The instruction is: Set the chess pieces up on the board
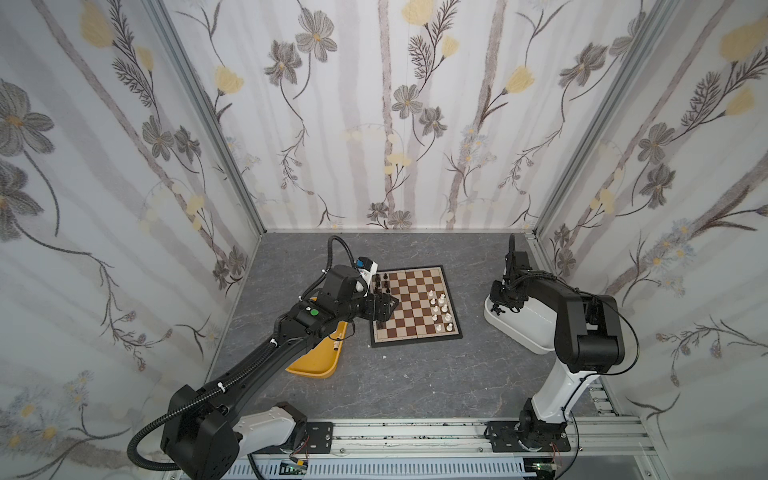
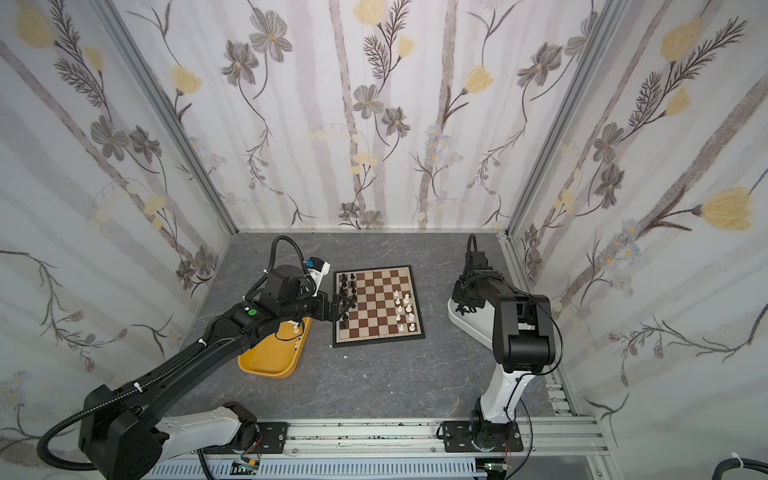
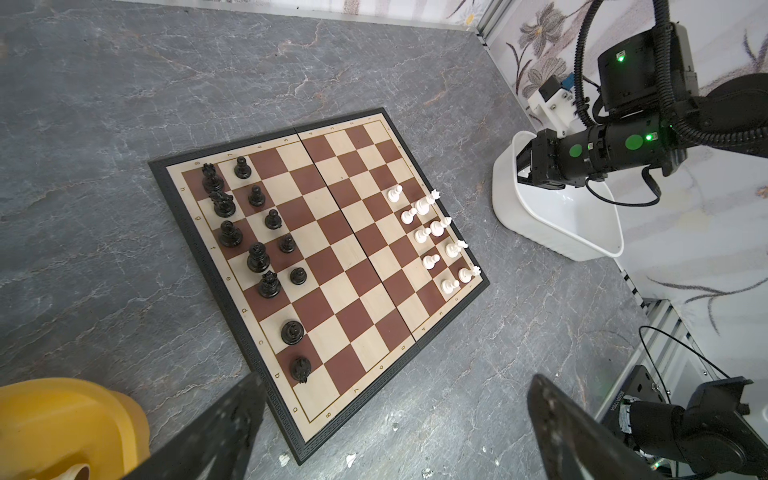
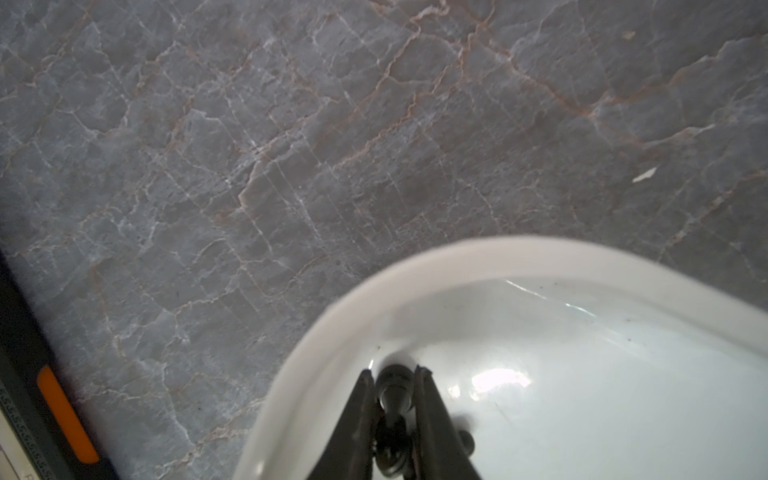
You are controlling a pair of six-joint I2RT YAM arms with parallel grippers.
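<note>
The board (image 1: 415, 307) (image 2: 378, 303) (image 3: 353, 266) lies flat mid-table. Several black chess pieces (image 3: 257, 257) stand along its left side and several white ones (image 3: 436, 228) along its right side. My left gripper (image 1: 384, 309) (image 2: 343, 307) (image 3: 395, 380) hovers open over the board's left edge, with nothing between its fingers. My right gripper (image 1: 498, 309) (image 2: 461, 309) (image 4: 394, 372) reaches into the white tub (image 1: 523, 332) (image 4: 415, 257), shut on a black chess piece (image 4: 395, 390). A second small black piece (image 4: 467, 440) lies beside the fingers.
A yellow tub (image 1: 316, 365) (image 2: 270, 361) (image 3: 62, 415) sits left of the board under my left arm, with white pieces (image 2: 296, 329) in it. Patterned walls close in the back and both sides. A metal rail runs along the front edge.
</note>
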